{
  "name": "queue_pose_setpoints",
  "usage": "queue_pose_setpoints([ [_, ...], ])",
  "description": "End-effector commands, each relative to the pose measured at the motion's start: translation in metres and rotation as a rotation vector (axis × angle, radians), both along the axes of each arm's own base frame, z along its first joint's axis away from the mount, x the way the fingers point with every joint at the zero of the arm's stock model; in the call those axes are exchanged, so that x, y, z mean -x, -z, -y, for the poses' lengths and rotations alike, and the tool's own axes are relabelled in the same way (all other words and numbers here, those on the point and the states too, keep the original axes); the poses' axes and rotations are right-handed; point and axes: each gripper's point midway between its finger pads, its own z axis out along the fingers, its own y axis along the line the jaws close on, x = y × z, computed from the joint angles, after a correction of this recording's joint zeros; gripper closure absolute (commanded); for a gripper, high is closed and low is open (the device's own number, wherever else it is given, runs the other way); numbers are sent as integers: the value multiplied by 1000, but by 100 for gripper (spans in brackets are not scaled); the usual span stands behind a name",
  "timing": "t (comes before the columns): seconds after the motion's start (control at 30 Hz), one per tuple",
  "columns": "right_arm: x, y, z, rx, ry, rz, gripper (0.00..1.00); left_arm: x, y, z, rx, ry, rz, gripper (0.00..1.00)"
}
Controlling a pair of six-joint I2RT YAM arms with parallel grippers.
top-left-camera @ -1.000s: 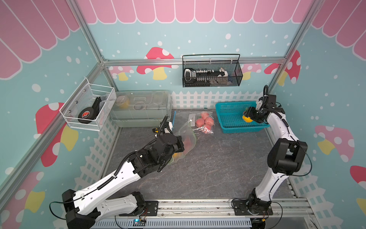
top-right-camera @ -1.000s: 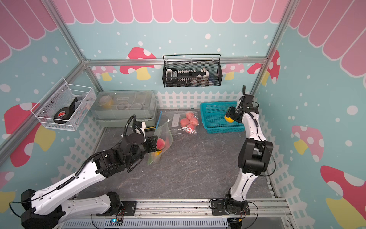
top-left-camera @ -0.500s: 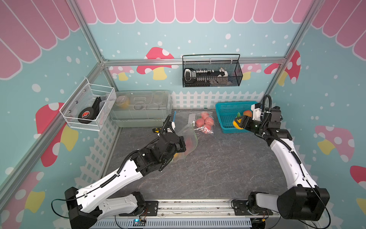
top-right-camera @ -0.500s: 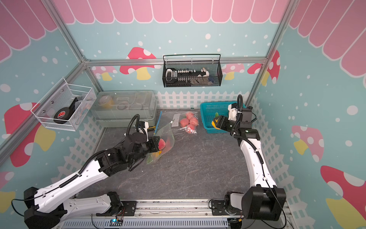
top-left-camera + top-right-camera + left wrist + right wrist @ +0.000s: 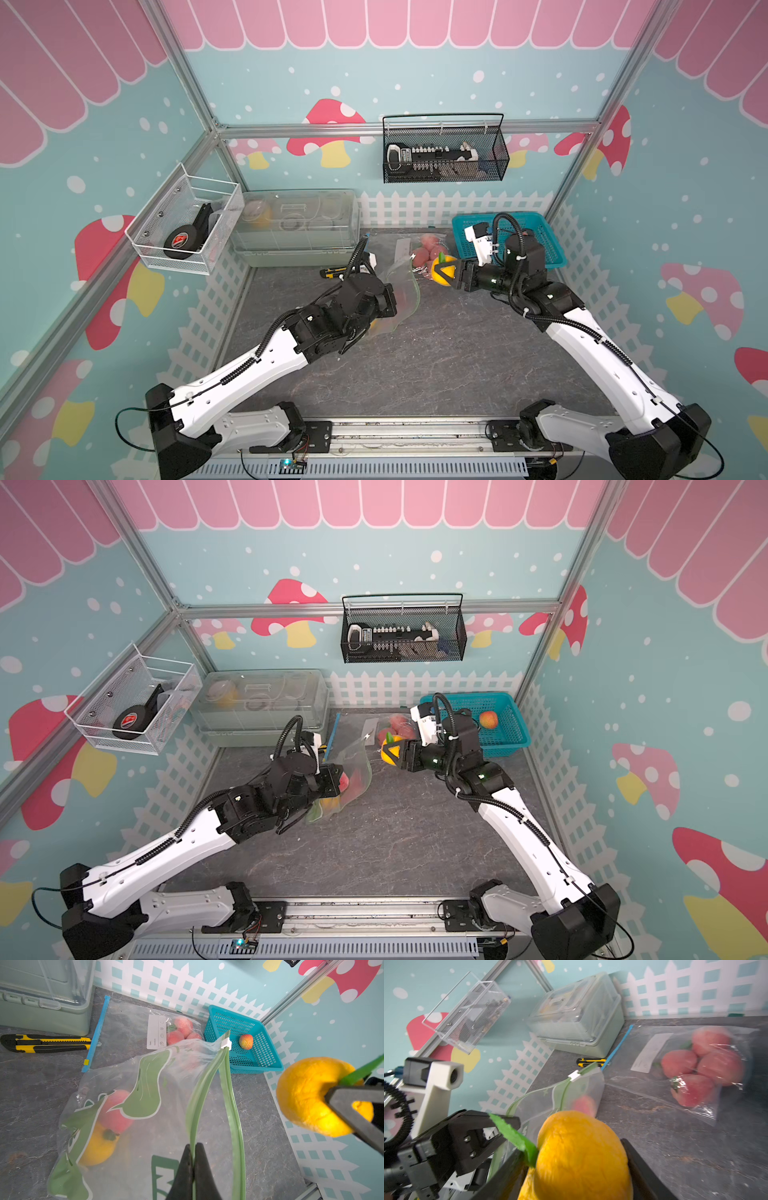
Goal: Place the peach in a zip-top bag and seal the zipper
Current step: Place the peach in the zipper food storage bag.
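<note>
The table (image 5: 415, 365) is dark grey like stone. The walls (image 5: 374, 83) are blue-green with pink mushrooms, and a little white fence (image 5: 436, 205) runs along the bottom. Two wire baskets hang on the walls: a black one (image 5: 444, 153) at the back and a white one (image 5: 187, 224) at the side. On the table stand one clear box (image 5: 295, 226) with a lid and one blue basket (image 5: 536, 237). One yellow and black knife (image 5: 45, 1043) lies in front of the box. There are two zip bags. The flat bag (image 5: 654, 1076) with a blue zipper lies at the back, and I count four pink peaches (image 5: 702, 1068) in it. The green bag (image 5: 145, 1093) has one red peach (image 5: 116, 1111) and one yellow fruit (image 5: 97, 1147) inside. One more peach (image 5: 488, 719) lies alone in the blue basket. There are two arms. The left gripper (image 5: 193, 1147) has its fingers (image 5: 184, 1167) pinched tight on one green zipper strip and holds that side of the green bag up. The other strip hangs apart from it, so the mouth is open, and the white slider (image 5: 226, 1043) sits at the far end. The right gripper (image 5: 446, 272) has its fingers (image 5: 639, 1163) spread fairly wide around a second yellow fruit (image 5: 581, 1153) with a green leaf. It holds this fruit in the air near the open mouth of the green bag, not inside it.
</note>
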Motion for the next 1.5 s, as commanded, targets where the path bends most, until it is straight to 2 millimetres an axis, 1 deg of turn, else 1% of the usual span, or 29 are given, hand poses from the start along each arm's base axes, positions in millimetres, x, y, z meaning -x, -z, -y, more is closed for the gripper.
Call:
queue_pose_setpoints([
  [0.0,2,-12,-25,-22,-47,53,36,-3,-13,2,15,10,19,100],
  [0.13,8,-3,-54,3,-116,47,36,-3,-12,3,6,14,19,100],
  [0.2,9,2,-65,16,-131,42,36,-1,-12,8,16,42,8,100],
  [0.33,7,16,-76,60,-136,24,36,0,-15,7,24,39,12,100],
  [0.5,6,32,-76,137,-116,15,36,0,-18,3,26,25,24,100],
  [0.7,3,46,-70,222,-83,11,36,0,-19,1,31,21,27,100],
  [0.9,2,54,-68,274,-69,9,32,0,-18,1,32,20,25,100],
  [1.1,2,52,-69,279,-75,22,25,0,-17,2,30,19,22,100],
  [1.2,5,47,-70,268,-91,41,21,-1,-15,3,25,19,19,100],
  [1.3,9,40,-73,244,-112,63,19,-1,-14,4,26,21,15,100],
  [1.47,11,33,-75,219,-125,81,19,-1,-14,6,32,26,14,100],
])
